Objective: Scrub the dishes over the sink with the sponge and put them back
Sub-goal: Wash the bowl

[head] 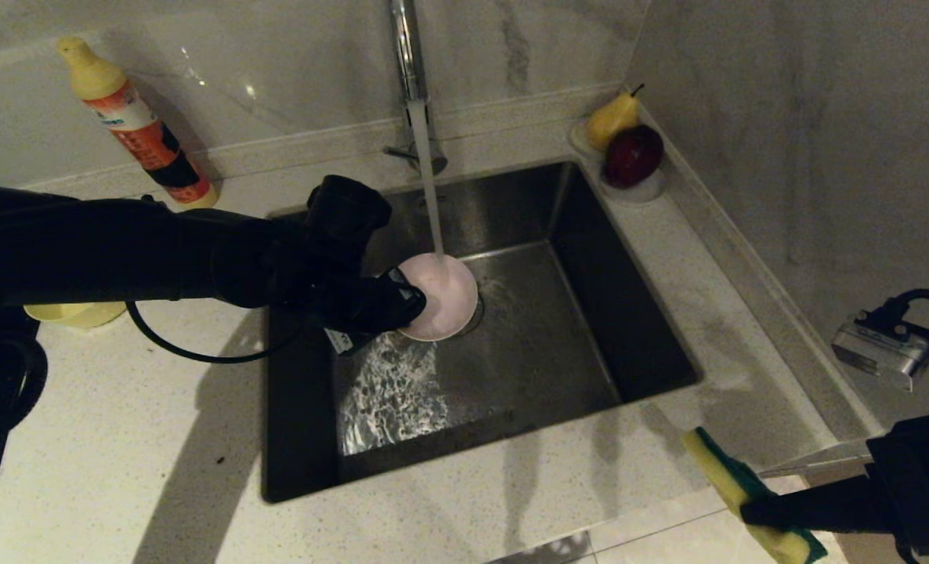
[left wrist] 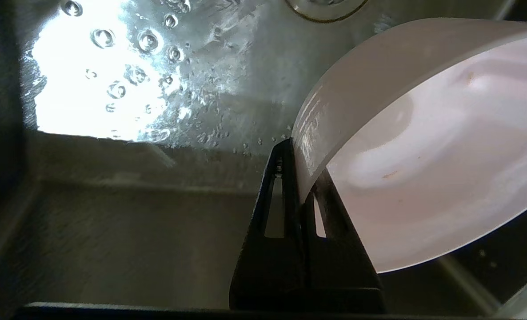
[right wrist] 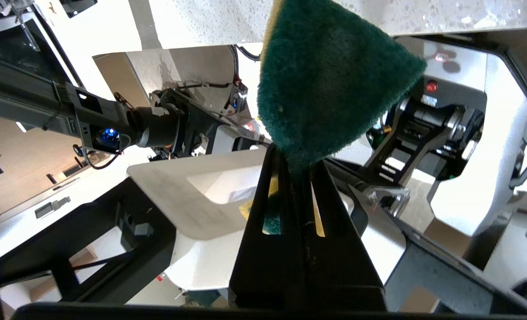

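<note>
Right tool (head: 746, 509) pinches the green-and-yellow sponge (head: 735, 479); left tool (head: 413, 301) grips the faintly smeared pink bowl (head: 445, 296).

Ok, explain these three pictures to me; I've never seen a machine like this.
It is a two-armed robot at a kitchen sink. The wide picture comes from its head camera; the other two come from cameras on its wrists. The left gripper is shut on the rim of a pale pink bowl, held under the running tap. The right gripper, off the counter's near right corner, is shut on a green and yellow sponge. On the counter stand a detergent bottle, a yellow bowl, and a dish with a pear and a red fruit.
</note>
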Tool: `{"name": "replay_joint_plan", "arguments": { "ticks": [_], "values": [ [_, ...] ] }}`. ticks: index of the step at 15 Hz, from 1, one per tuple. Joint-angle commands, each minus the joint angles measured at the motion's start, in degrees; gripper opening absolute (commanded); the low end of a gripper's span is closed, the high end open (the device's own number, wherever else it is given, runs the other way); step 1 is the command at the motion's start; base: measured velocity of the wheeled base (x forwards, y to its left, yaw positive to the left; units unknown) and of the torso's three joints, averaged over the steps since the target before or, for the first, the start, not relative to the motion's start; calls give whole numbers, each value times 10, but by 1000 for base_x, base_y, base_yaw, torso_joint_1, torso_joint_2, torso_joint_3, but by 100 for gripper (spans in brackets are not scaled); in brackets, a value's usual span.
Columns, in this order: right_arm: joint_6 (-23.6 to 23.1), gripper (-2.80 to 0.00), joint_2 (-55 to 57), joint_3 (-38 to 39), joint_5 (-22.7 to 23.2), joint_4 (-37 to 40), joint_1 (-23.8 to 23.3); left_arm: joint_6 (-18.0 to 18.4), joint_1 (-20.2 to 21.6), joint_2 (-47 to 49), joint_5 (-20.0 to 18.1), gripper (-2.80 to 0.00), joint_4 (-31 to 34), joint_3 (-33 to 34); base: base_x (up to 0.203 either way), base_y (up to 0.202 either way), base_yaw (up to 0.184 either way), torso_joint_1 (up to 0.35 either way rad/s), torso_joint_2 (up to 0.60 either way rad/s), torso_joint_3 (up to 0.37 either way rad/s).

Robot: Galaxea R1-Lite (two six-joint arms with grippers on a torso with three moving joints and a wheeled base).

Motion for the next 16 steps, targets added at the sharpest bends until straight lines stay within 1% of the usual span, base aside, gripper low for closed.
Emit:
{"name": "replay_joint_plan", "arguments": {
  "ticks": [1,5,8,10,13,14,15,16],
  "values": [
    [1,-280,2,11,2,-21,0,-14,0,23,1,-280,3,-24,0,0,0,0,0,0],
    [1,-280,1,10,1,-23,0,-13,0,11,1,-280,9,-14,0,0,0,0,0,0],
    [1,-280,-3,10,2,-23,0,-6,0,-34,1,-280,8,27,0,0,0,0,0,0],
    [2,-280,-6,12,3,-22,0,6,0,-58,1,-280,8,53,0,0,0,0,0,0],
    [3,-280,-6,13,3,-22,0,41,-1,-85,7,-280,10,101,0,0,0,0,0,0],
    [3,-280,-6,16,2,-22,0,53,-1,-101,38,-280,7,126,0,0,0,0,0,0],
    [3,-280,-6,17,3,-23,0,74,-1,-111,95,-280,1,139,0,0,0,0,0,0],
    [2,-280,-4,17,3,-23,0,99,0,-125,139,-280,-14,150,0,0,0,0,0,0]
  ]
}}
